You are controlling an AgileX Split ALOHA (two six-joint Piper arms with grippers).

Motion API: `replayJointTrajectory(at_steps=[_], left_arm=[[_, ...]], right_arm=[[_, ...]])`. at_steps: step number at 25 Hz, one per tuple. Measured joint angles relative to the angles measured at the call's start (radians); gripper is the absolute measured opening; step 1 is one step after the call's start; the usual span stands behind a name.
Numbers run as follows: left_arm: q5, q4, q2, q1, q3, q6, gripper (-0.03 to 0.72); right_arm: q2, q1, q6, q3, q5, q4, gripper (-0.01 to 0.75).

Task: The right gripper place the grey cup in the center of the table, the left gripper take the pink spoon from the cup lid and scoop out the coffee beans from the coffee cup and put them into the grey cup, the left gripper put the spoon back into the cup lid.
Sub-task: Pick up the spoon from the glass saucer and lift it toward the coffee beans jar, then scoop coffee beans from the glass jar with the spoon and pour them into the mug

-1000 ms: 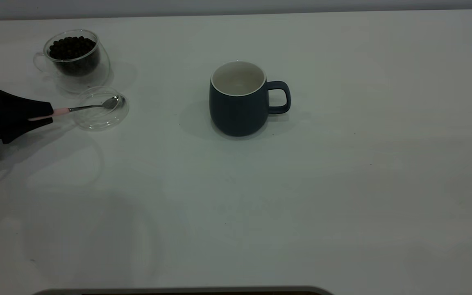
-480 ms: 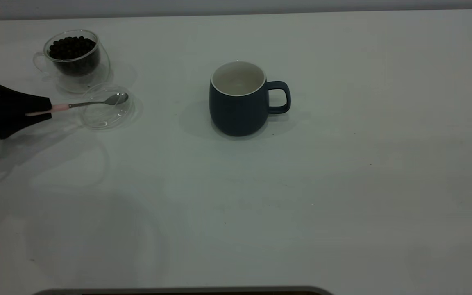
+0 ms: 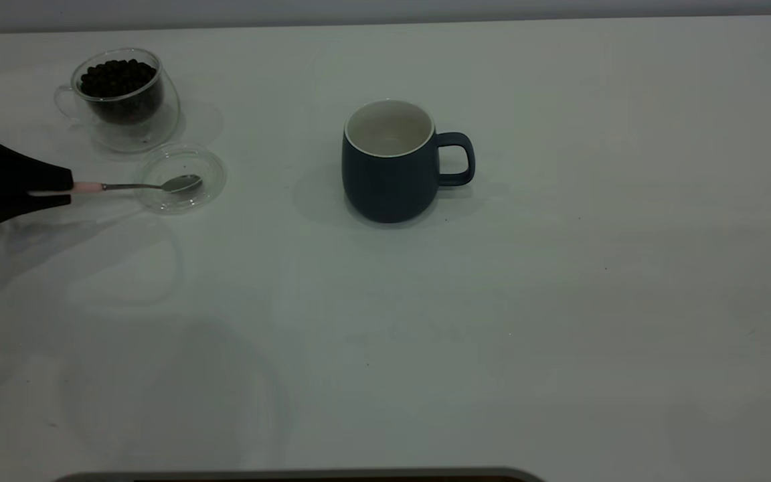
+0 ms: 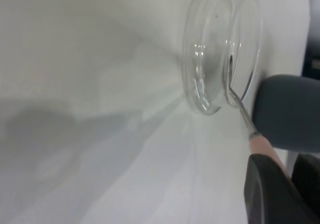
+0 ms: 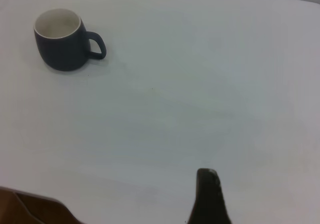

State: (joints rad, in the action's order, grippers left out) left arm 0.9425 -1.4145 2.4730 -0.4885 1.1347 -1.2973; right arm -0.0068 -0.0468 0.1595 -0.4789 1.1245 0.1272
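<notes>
Your glossy black left gripper [image 3: 72,188] pinches the pale pink-handled metal spoon [image 3: 151,185], bowl resting in the clear glass cup lid [image 3: 208,167]; the right gripper's [image 5: 208,196] jaw state, you cannot tell.

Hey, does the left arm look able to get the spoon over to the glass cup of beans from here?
Probably yes: the left tool grips the spoon, and the glass cup stands close behind the lid, nothing between.

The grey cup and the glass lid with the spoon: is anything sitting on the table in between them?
No. In the exterior view, only bare white table lies between the cup lid and the grey cup. The pink spoon rests on the lid's other side.
</notes>
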Motion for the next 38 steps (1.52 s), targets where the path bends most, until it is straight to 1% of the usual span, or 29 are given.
replayJointTrajectory(at_steps=[3,7,10,14,19,21,23,26,29,31,38], left_arm=[[-0.035,0.055,-0.099,0.0,0.0,0.044,0.129],[-0.039,0.122,-0.256,0.0,-0.001,0.119,0.129],[-0.041,0.149,-0.36,0.0,-0.001,0.136,0.129],[-0.095,0.187,-0.437,0.0,-0.002,0.105,0.129],[-0.158,0.219,-0.43,0.0,-0.01,0.01,0.129],[-0.201,0.217,-0.429,0.0,-0.01,-0.017,0.129],[-0.236,0.208,-0.428,0.0,-0.01,-0.047,0.129],[-0.261,0.141,-0.423,0.0,-0.01,-0.124,0.129],[-0.263,0.034,-0.395,0.0,-0.01,-0.219,0.129],[-0.256,-0.012,-0.37,0.0,-0.01,-0.268,0.129],[-0.249,-0.1,-0.299,0.0,-0.01,-0.391,0.129]], right_arm=[[0.0,0.0,0.0,0.0,0.0,0.0,0.588],[0.0,0.0,0.0,0.0,0.0,0.0,0.588],[0.0,0.0,-0.001,0.0,0.0,0.0,0.588],[0.0,0.0,-0.001,0.0,0.0,0.0,0.588],[0.0,0.0,-0.001,0.0,0.0,0.0,0.588],[0.0,0.0,-0.001,0.0,0.0,0.0,0.588],[0.0,0.0,-0.001,0.0,0.0,0.0,0.588],[0.0,0.0,-0.001,0.0,0.0,0.0,0.588],[0.0,0.0,-0.001,0.0,0.0,0.0,0.588],[0.0,0.0,-0.001,0.0,0.0,0.0,0.588],[0.0,0.0,-0.001,0.0,0.0,0.0,0.588]])
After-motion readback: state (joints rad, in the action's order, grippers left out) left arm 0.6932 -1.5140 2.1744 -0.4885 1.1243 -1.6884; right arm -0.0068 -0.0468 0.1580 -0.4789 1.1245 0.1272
